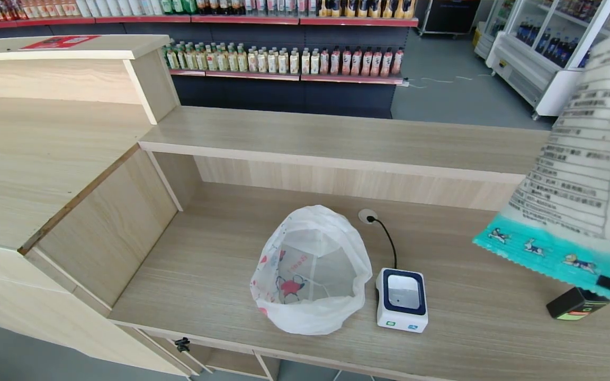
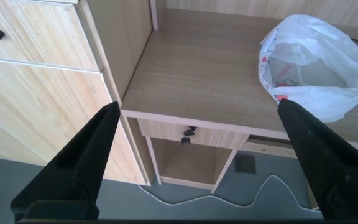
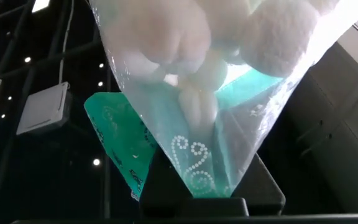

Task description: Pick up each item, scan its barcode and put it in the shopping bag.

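A clear snack bag [image 1: 580,174] with a teal sealed edge and printed text hangs high at the right, close to the head camera, above the counter's right end. In the right wrist view my right gripper [image 3: 211,186] is shut on the teal seam of this snack bag [image 3: 191,74], with white puffy pieces inside and the ceiling behind. The white plastic shopping bag [image 1: 310,270] stands open mid-counter, with the white and blue barcode scanner [image 1: 402,299] just to its right. My left gripper [image 2: 197,109] is open and holds nothing, low off the counter's front edge, left of the shopping bag [image 2: 316,59].
A small dark box [image 1: 575,304] lies on the counter [image 1: 204,275] at the right, under the snack bag. The scanner's black cable [image 1: 387,235] runs back to a hole in the counter. A raised shelf and a tall side panel bound the counter at the back and left. Drawers [image 2: 36,74] sit below.
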You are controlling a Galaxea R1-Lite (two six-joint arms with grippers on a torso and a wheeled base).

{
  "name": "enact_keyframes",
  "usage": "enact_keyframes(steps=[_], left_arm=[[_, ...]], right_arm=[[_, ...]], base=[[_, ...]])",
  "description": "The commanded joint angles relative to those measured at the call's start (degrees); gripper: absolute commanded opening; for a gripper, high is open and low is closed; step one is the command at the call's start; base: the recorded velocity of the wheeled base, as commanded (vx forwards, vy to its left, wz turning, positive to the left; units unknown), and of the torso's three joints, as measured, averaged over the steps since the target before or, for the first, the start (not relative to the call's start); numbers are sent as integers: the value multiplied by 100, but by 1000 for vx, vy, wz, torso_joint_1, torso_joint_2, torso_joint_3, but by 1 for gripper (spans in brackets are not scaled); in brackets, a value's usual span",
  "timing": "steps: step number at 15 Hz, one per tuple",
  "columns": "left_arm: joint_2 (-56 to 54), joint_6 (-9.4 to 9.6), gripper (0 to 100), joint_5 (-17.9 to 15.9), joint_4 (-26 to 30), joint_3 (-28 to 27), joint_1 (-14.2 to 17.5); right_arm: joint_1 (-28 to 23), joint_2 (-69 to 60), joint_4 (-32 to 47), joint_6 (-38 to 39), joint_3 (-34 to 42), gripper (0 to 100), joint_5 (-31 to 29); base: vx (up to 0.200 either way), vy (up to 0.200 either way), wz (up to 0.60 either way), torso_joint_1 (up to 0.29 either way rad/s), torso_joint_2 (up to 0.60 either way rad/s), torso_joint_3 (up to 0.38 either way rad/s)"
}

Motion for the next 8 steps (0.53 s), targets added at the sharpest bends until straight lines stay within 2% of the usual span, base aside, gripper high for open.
enact_keyframes(steps=[1, 4, 8], left_arm=[[0, -1, 100, 0, 0, 0, 2], [0, -1, 100, 0, 0, 0, 2], [0, -1, 100, -9, 0, 0, 2]], right_arm=[[100, -585, 5, -11, 340, 0, 99], [417, -620, 5, -81, 621, 0, 99], [425, -532, 5, -195, 612, 0, 90]], base=[[0, 0, 0, 0, 0, 0], [0, 0, 0, 0, 0, 0], [0, 0, 0, 0, 0, 0]])
